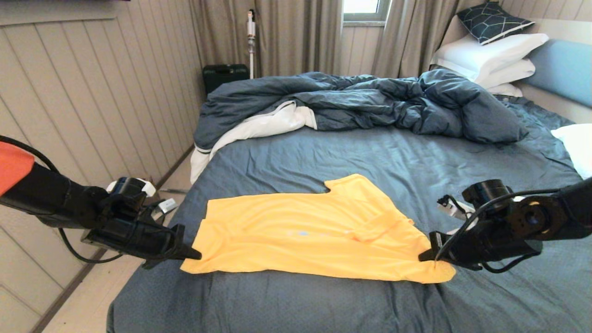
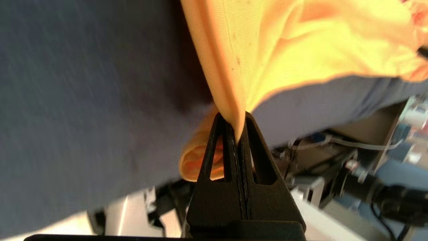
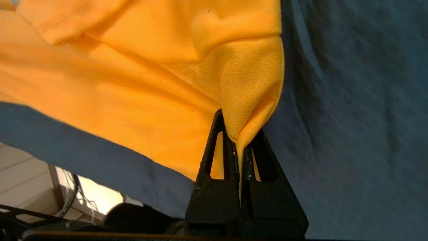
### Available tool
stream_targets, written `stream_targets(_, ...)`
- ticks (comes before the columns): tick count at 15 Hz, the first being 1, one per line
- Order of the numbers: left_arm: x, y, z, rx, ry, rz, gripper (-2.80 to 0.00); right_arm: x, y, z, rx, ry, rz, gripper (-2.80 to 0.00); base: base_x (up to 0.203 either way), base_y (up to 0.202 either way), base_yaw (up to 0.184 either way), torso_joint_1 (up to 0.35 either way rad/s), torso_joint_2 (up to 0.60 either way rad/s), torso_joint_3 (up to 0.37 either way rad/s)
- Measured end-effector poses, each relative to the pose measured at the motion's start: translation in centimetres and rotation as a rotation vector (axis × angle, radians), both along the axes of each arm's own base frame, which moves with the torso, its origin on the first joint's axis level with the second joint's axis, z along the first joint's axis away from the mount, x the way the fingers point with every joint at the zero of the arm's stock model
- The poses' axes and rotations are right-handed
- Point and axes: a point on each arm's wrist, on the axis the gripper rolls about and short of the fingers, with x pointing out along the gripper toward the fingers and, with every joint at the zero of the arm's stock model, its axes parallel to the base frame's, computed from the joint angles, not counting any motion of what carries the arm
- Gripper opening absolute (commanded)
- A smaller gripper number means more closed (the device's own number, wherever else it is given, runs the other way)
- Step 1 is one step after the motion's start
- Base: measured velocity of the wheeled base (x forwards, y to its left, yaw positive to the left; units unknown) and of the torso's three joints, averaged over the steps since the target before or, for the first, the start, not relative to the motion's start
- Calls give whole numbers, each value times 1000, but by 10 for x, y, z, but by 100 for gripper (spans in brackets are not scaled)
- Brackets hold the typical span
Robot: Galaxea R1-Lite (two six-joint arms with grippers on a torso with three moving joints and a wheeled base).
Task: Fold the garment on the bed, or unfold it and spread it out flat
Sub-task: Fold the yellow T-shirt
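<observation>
The garment (image 1: 300, 236), a bright yellow T-shirt, lies spread across the near part of the bed (image 1: 370, 152), with one sleeve pointing toward the duvet. My left gripper (image 1: 196, 254) is shut on its left near corner, and the pinched cloth (image 2: 234, 110) rises between the fingers. At the right near corner my right gripper (image 1: 423, 255) is shut on the fabric, a fold of which (image 3: 247, 110) is caught between its fingers. A faint pale print (image 1: 303, 232) shows through the middle.
A rumpled dark blue duvet (image 1: 370, 101) with white lining lies across the far half of the bed. White pillows (image 1: 490, 55) and a patterned cushion (image 1: 492, 21) stack at the far right. A panelled wall and floor strip run along the left side (image 1: 92, 115).
</observation>
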Motion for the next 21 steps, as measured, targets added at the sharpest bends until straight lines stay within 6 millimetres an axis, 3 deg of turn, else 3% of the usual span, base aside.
stream_targets(11, -23, -5, 19, 48, -4, -154, -280, -36, -22, 11, -67, 58, 65, -280, 0, 0, 0, 0, 0, 0)
stream_targets(15, -34, -4, 25, 70, 46, -254, -280, -43, -25, 14, -85, 79, 110, -280, 0, 0, 0, 0, 0, 0)
stream_targets(21, -36, -3, 22, 69, 63, -262, -280, -48, -25, 7, -88, 105, 125, -280, 0, 0, 0, 0, 0, 0)
